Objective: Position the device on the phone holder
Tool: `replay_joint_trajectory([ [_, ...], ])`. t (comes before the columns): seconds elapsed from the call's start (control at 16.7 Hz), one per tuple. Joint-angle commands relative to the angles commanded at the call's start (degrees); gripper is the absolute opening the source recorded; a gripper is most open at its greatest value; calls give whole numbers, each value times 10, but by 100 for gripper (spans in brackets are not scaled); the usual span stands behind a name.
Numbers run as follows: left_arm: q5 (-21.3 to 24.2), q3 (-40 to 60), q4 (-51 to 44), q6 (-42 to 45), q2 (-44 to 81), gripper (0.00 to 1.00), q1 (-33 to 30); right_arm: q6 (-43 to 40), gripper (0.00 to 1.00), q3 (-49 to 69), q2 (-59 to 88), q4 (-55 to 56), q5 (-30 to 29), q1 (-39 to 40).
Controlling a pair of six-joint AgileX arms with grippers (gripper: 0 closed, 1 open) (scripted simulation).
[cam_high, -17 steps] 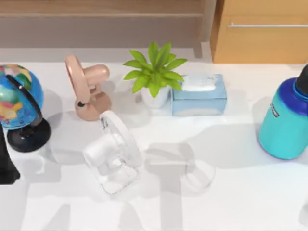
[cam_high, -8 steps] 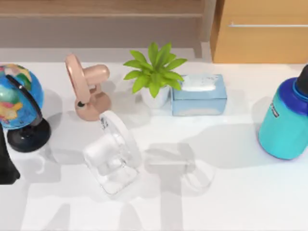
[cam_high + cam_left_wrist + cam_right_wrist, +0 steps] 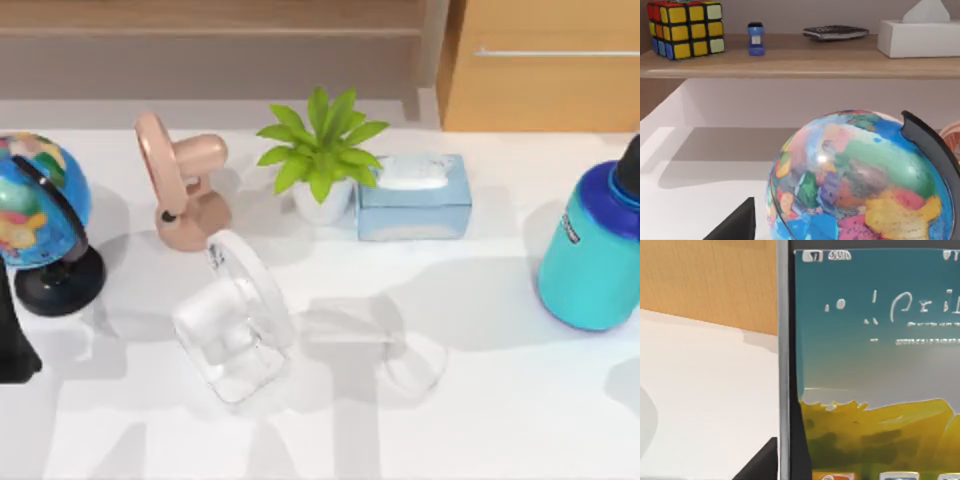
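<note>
Right now the right gripper holds the device close before its wrist camera. One dark finger sits just beside the device's silver edge. The lit screen faces the camera: teal above, yellow-green below, a row of app icons at the lowest part. Behind it are white worktop and a wood-grain panel.

Left gripper: a dark part of it shows near the globe; I cannot tell whether it is wide or narrow. Left arm is parked at the worktop's left edge, just in front of the globe.

Worktop, top view:
- White translucent stand with a round ring, left of centre.
- Pink stand of similar shape, behind it and close by.
- Potted plant at centre back, touching or just beside a blue tissue box on its right.
- Teal bottle with a blue top, at the right edge, well apart from the stands.
- Faint clear ring shape, right of the white stand; cannot tell what it is.

Left wrist view, wooden shelf behind the globe:
- Colour cube.
- Small blue bottle.
- Flat dark item.
- White tissue box.
</note>
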State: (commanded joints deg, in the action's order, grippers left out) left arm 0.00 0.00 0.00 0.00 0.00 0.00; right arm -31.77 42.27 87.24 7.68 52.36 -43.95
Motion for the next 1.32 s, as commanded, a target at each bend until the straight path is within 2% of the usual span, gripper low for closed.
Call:
replay_joint_trajectory([
  [0.18,0,0,0,0,0,100,0,0,0,0,0,0,0,0],
  [0.96,0,0,0,0,0,100,0,0,98,0,0,0,0,0],
  [1.32,0,0,0,0,0,100,0,0,100,0,0,0,0,0],
])
